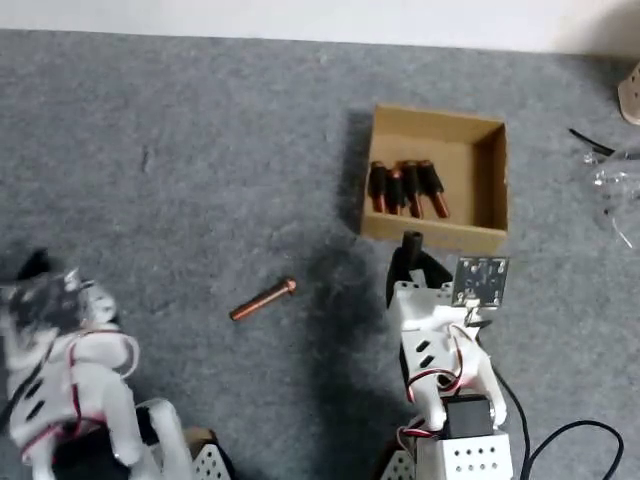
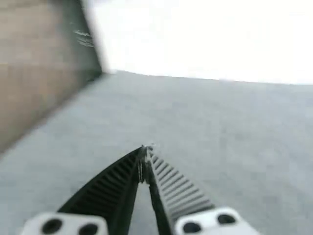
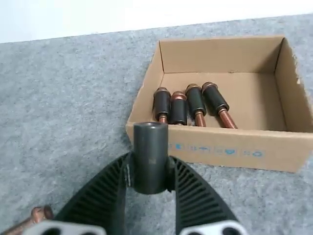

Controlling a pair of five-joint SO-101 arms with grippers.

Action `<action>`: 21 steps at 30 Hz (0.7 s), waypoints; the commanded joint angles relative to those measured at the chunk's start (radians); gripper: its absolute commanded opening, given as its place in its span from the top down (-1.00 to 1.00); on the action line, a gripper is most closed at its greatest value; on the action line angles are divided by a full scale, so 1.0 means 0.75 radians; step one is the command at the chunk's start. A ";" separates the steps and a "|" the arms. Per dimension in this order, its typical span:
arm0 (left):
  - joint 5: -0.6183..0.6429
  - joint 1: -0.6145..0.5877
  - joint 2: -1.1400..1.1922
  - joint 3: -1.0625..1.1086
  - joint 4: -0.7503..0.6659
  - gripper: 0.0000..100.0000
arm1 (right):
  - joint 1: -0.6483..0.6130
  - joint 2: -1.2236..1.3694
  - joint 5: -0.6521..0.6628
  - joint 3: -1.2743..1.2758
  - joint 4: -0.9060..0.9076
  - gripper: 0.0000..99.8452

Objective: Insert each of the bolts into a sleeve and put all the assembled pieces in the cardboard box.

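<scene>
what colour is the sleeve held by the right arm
Dark grey, nearly black; the sleeve shows best in the right wrist view.

The desk (image 1: pixel 200 150) is covered in grey cloth, rough and fuzzy. The cardboard box (image 1: pixel 432 232) is brown paper board, dull and smooth. The bolt (image 1: pixel 263 300) on the desk is shiny copper-coloured metal with a bumpy thread. The sleeve (image 3: pixel 149 147) in the right hand (image 3: pixel 149 165) looks like dark plastic, smooth and dull. The right hand and the left hand (image 2: pixel 145 157) have black plastic fingers (image 3: pixel 98 196) with ribs. The arm (image 1: pixel 430 320) is smooth white plastic.
</scene>
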 commanded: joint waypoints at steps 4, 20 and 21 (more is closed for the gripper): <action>0.000 0.625 0.588 -0.036 0.033 0.98 | 0.015 -0.011 0.016 0.157 -0.054 0.99; -0.374 1.173 1.331 -0.134 0.014 0.81 | 0.015 0.001 0.016 0.157 -0.091 0.99; -0.430 1.177 1.378 -0.134 0.012 0.72 | 0.015 0.001 0.016 0.157 -0.091 0.99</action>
